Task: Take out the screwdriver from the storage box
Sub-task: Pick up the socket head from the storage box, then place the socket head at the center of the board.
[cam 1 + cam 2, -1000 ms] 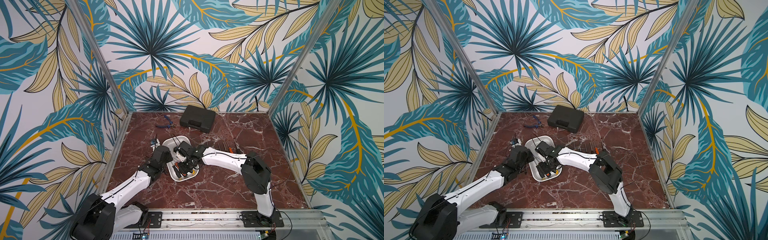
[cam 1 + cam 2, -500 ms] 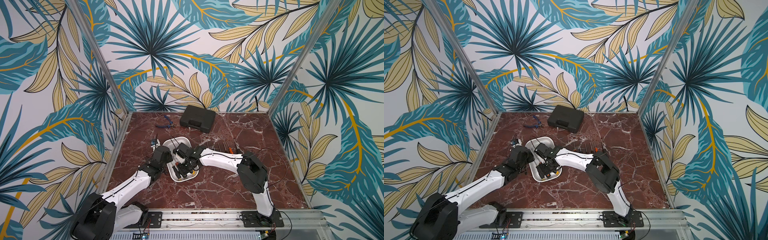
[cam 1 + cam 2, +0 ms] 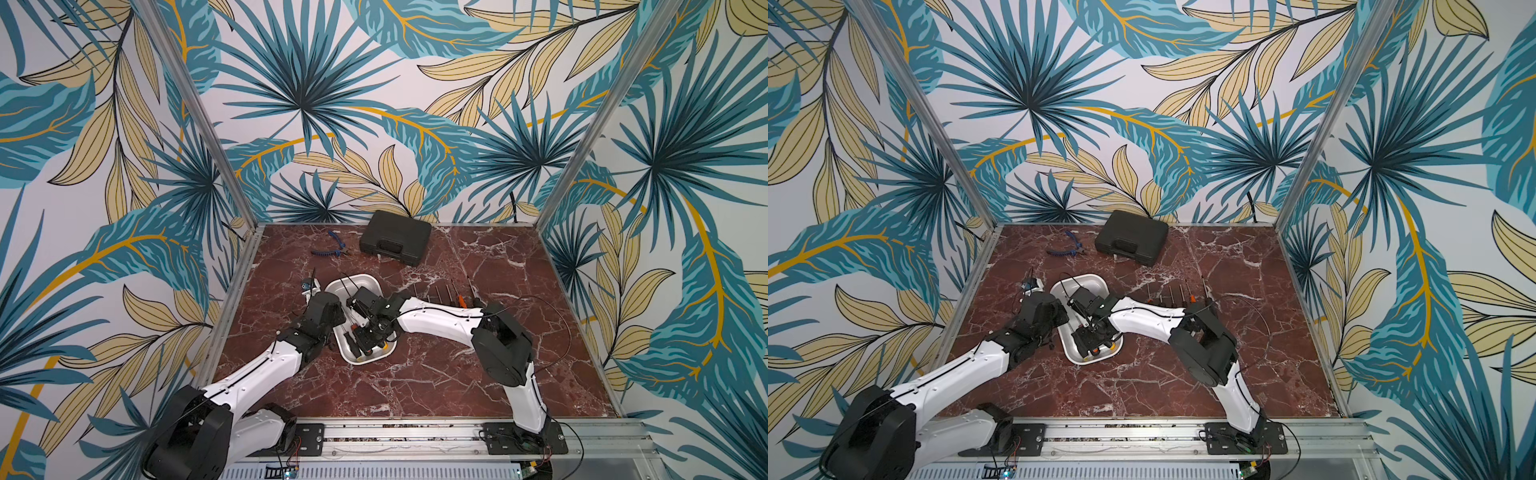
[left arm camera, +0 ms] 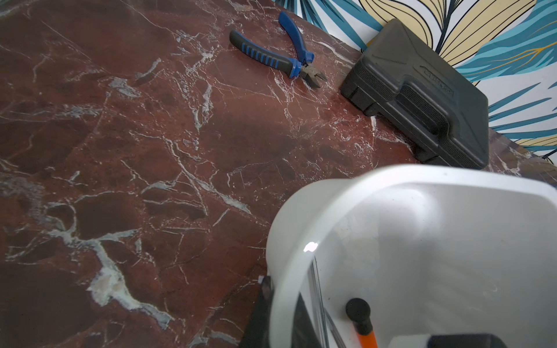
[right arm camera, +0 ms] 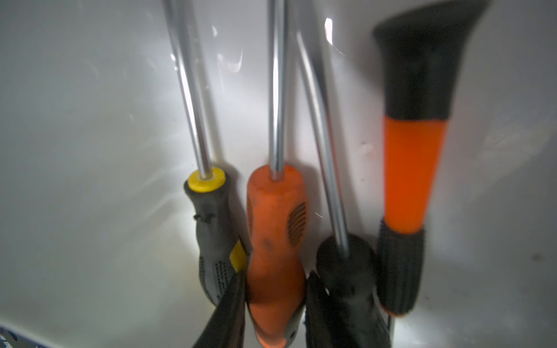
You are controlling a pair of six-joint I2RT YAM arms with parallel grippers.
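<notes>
The only writing is a raised strip on the lid of the black case (image 4: 422, 99), and it is too soft to read. Left of the case lie blue-handled pliers (image 4: 271, 57), with no mark to be seen.

In both top views the left arm reaches low across the marble table (image 3: 415, 386) to the storage box (image 3: 365, 279) at its middle, and the arm's own wrist hides the fingers. The left wrist view shows the left gripper (image 4: 281, 310) pinched tight on the tub's wall, one dark finger outside and one inside, both cut off by the frame edge.

The right arm bends at the elbow and dips into the tub, covering most of its contents. Its wrist view, blurred, shows four tools side by side on the white floor:
- a yellow-capped grey screwdriver (image 5: 211, 217)
- the orange screwdriver (image 5: 275, 226)
- a black-handled one (image 5: 346, 265)
- an orange-and-black handle (image 5: 413, 168)

The right gripper (image 5: 274, 313) is narrowed on the orange handle, a finger on each side. Further right, a row of loose screwdrivers (image 3: 451, 291) lies partly behind that arm.
</notes>
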